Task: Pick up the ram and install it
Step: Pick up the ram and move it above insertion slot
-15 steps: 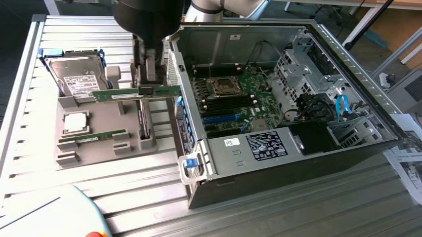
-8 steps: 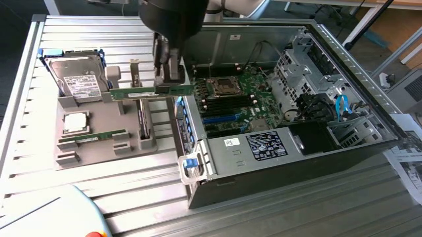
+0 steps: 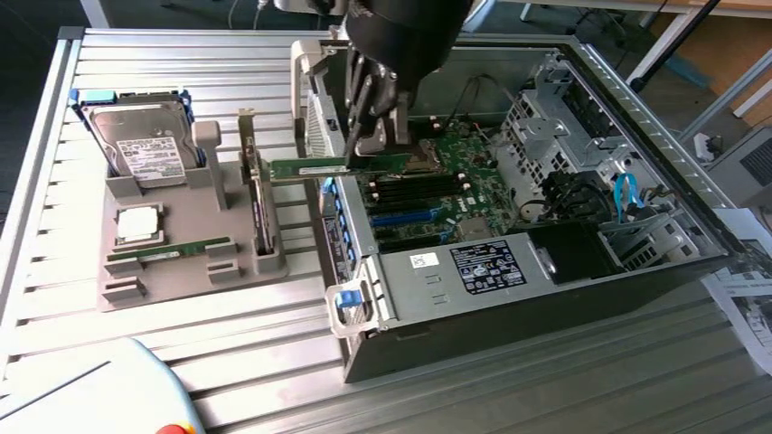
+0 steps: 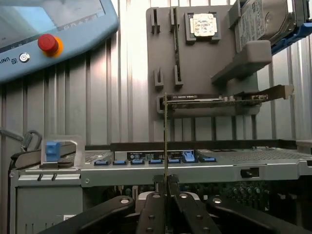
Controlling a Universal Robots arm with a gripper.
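Ram (image 3: pixel 307 169), a long thin green stick, is pinched flat between the clamped fingers of the gripper (image 4: pixel 165 189), level above the open computer case (image 3: pixel 417 280) at frame centre. Further left, the hard drive (image 3: pixel 145 149) has a white label, perhaps printed, unreadable.
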